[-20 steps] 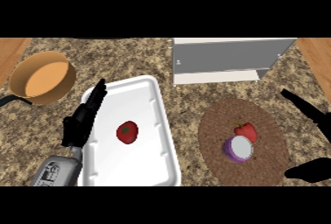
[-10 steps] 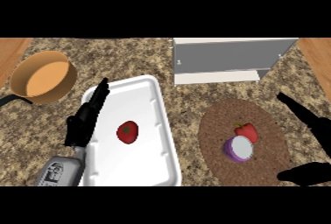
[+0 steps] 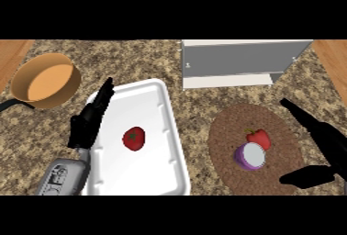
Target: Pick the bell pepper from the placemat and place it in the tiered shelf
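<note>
Head view: right hand (image 3: 328,140) sits at the counter's (image 3: 196,108) right edge, fingers straight, thumb spread apart, holding nothing. The pepper (image 3: 259,137) lies on the placemat (image 3: 227,137), just left of that hand, not touching it. The shelf (image 3: 237,62) stands ahead and left, with bare counter between. Left hand (image 3: 86,124), fingers straight, lies along the tray's (image 3: 149,110) left rim.
</note>
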